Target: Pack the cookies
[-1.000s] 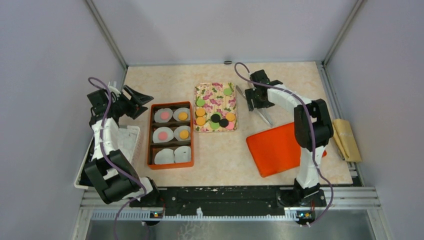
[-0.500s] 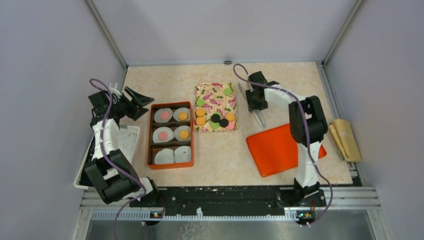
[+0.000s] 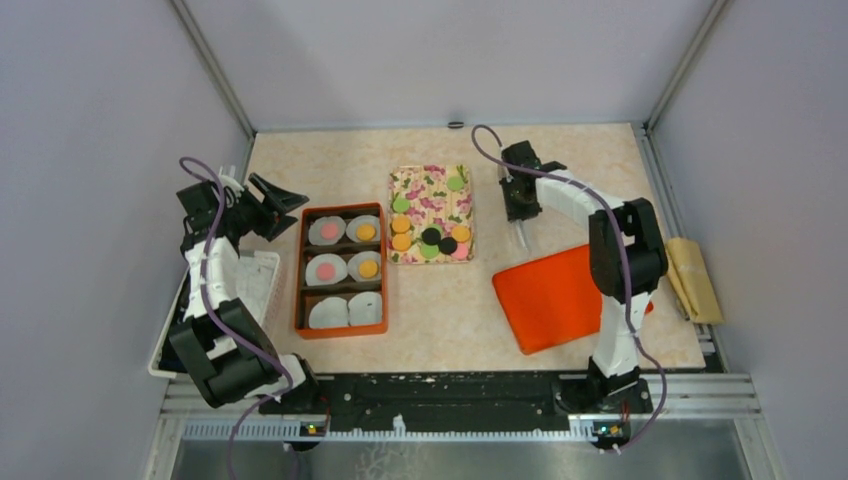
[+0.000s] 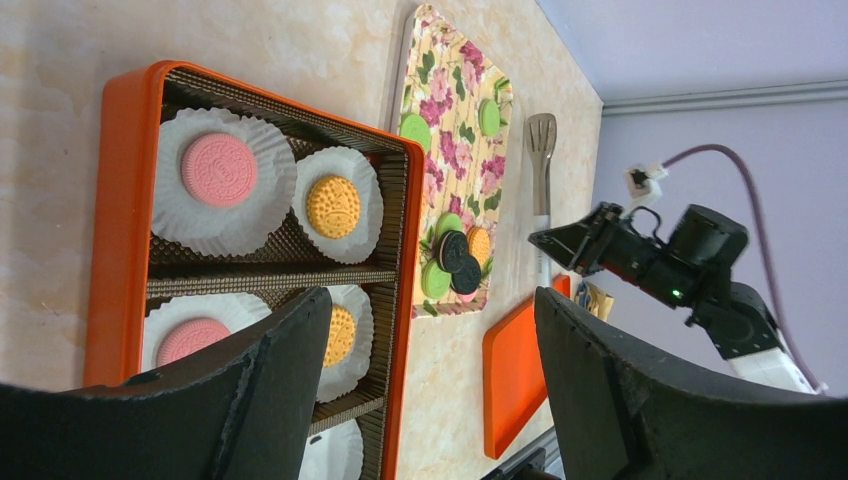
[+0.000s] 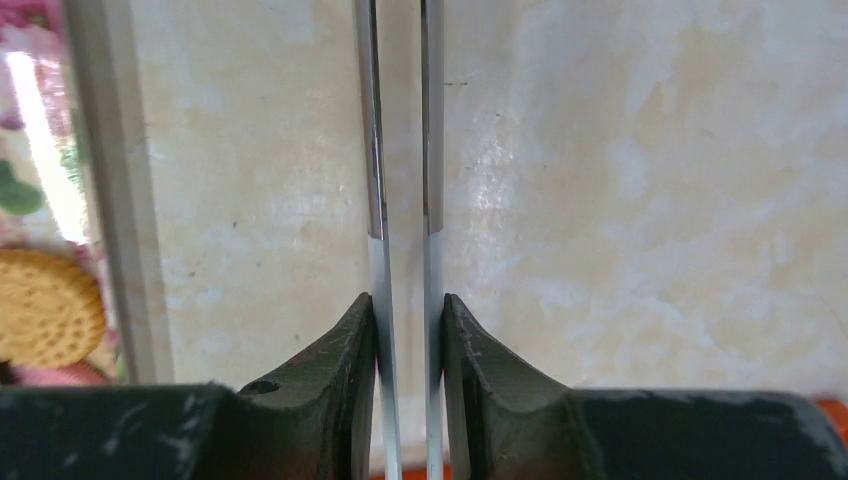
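Several cookies (image 3: 430,237) in orange, green, pink and black lie on a floral tray (image 3: 431,188). An orange box (image 3: 299,270) holds white liners. A pink (image 4: 218,169) and an orange cookie (image 4: 332,206) sit in its top row, the same pair in the middle row, and the bottom two liners are bare. My right gripper (image 3: 517,203) is right of the tray, shut (image 5: 408,310) on metal tongs (image 5: 375,150) whose two arms are squeezed close together. My left gripper (image 3: 285,198) hangs open and empty (image 4: 432,300) left of the box.
An orange lid (image 3: 550,300) lies flat at the front right, just near of the tongs' end (image 3: 521,237). A white basket (image 3: 262,280) stands left of the box under my left arm. A tan packet (image 3: 695,280) lies at the table's right edge.
My right gripper has closed on the tongs and squeezed their spread arms together. The tongs have turned from slanting to pointing straight toward the near edge. The left arm has not moved.
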